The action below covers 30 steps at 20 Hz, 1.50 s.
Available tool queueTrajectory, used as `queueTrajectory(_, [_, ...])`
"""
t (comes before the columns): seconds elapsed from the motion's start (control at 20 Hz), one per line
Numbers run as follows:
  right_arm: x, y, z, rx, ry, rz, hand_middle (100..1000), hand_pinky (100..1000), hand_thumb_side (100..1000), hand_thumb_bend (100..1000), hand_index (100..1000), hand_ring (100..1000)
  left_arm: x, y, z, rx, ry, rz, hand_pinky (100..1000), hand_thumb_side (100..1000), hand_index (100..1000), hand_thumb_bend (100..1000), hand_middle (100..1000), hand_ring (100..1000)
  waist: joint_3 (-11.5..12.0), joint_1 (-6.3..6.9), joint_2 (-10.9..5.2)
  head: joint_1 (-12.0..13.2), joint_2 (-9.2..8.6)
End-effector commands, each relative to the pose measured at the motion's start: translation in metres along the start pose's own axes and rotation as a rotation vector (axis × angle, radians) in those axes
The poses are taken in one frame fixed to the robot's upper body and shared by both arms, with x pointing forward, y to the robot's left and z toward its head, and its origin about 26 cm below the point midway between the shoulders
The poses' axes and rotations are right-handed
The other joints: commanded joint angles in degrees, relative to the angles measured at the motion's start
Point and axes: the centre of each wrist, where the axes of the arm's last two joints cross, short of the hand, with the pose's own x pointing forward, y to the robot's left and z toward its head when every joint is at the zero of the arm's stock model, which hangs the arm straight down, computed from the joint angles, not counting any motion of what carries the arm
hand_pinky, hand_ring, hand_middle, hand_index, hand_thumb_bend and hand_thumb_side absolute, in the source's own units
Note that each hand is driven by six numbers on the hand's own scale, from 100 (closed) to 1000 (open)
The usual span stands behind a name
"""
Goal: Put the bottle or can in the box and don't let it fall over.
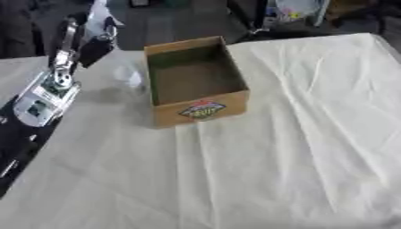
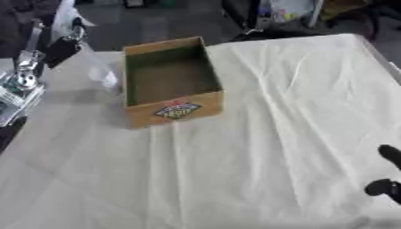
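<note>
Left eye view: cardboard box (image 1: 197, 82) sits open-topped on the white tablecloth (image 1: 297, 147), printed label on its near wall, nothing visible inside. Just beside its left wall is a clear bottle (image 1: 128, 76), tilted, faint against the cloth. The left arm (image 1: 55, 85) stretches up the left side; its left hand (image 1: 98, 42) is dark, holding the bottle. Cannot tell whether the fingers are curled or straight.

Right eye view: same layout. The right hand (image 2: 386, 176) shows as dark fingertips at the lower right edge, well apart from the box; its pose cannot be told.
</note>
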Motion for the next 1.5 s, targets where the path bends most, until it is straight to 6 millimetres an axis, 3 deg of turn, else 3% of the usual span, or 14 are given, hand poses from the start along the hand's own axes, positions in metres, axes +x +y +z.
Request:
queueTrajectory(0.05, [0.007,0.000,-0.006,0.032,-0.010,0.012,1000,752,470,100,922,1000,0.019,0.021,-0.008,0.041,-0.066,-0.008,844,425,524,100,490,1000,0.03,-0.14,-0.38,-0.20,-0.42])
queueTrajectory(0.45, [0.006,0.000,-0.006,0.035,-0.011,-0.002,1000,736,470,100,916,1000,0.060,0.034,-0.012,0.039,-0.181,0.048,833,455,520,100,481,1000,-0.24,-0.04,-0.49,-1.31,-1.18])
queueTrajectory(0.75, [0.007,0.000,-0.007,0.007,-0.021,-0.011,978,698,470,100,898,1000,0.079,0.029,-0.014,-0.011,-0.233,0.061,830,453,521,100,484,1000,-1.20,0.07,-0.47,-2.25,-2.14])
queueTrajectory(1.05, [0.006,0.000,-0.009,-0.035,-0.027,-0.015,945,590,470,100,866,995,0.071,0.011,-0.016,-0.090,-0.218,0.006,835,427,528,100,502,1000,-2.48,0.14,-0.05,-3.40,-3.29])
queueTrajectory(1.15, [0.006,0.000,-0.009,-0.046,-0.027,-0.015,931,525,470,100,852,979,0.064,0.003,-0.017,-0.134,-0.205,-0.003,852,407,547,100,530,1000,-2.78,0.16,0.11,-3.82,-3.48])
queueTrajectory(1.35, [0.006,0.000,-0.010,-0.062,-0.023,-0.010,922,481,470,100,846,966,0.048,-0.010,-0.018,-0.219,-0.156,0.005,867,388,563,100,555,1000,-3.26,0.11,0.47,-4.34,-3.97])
queueTrajectory(1.45, [0.005,0.000,-0.010,-0.065,-0.022,-0.008,919,470,470,100,845,964,0.041,-0.013,-0.018,-0.248,-0.142,0.004,877,375,592,100,591,1000,-3.45,0.07,0.58,-4.51,-4.23])
queueTrajectory(1.5, [0.005,0.000,-0.010,-0.064,-0.021,-0.007,919,464,470,100,846,963,0.039,-0.015,-0.018,-0.263,-0.140,0.001,899,353,660,100,680,1000,-3.50,0.07,0.62,-4.56,-4.36])
